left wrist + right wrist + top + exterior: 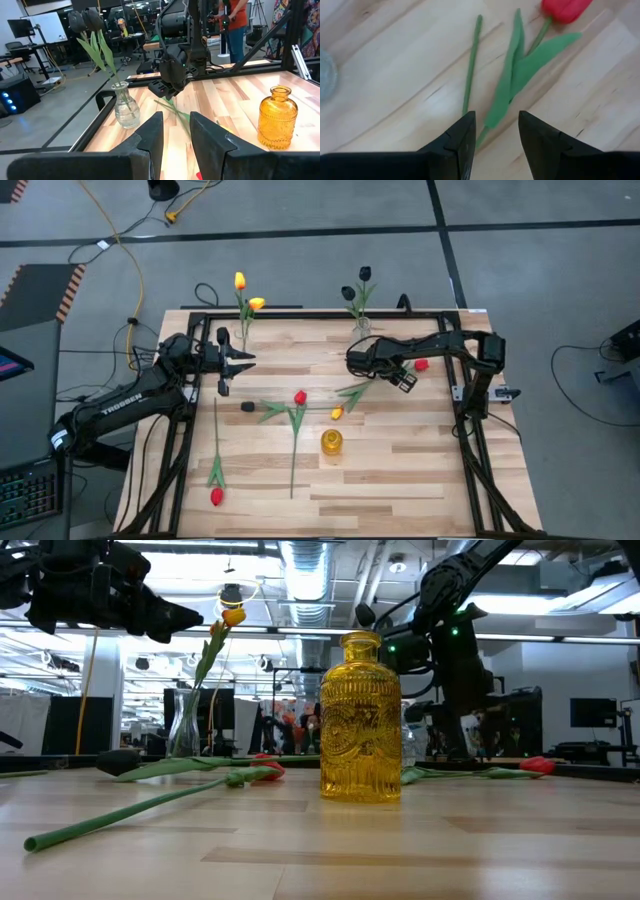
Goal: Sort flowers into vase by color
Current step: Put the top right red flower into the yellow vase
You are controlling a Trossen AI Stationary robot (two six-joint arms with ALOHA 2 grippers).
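My right gripper point(495, 137) hangs spread over the red tulip point(565, 9); I'd straddle its green stem point(492, 117) below the leaves before pinching. Left gripper point(175, 131) waits, partly spread, empty.

Two yellow tulips point(246, 292) and two black tulips point(357, 284) upright in vases, others point(296, 425) lying flat
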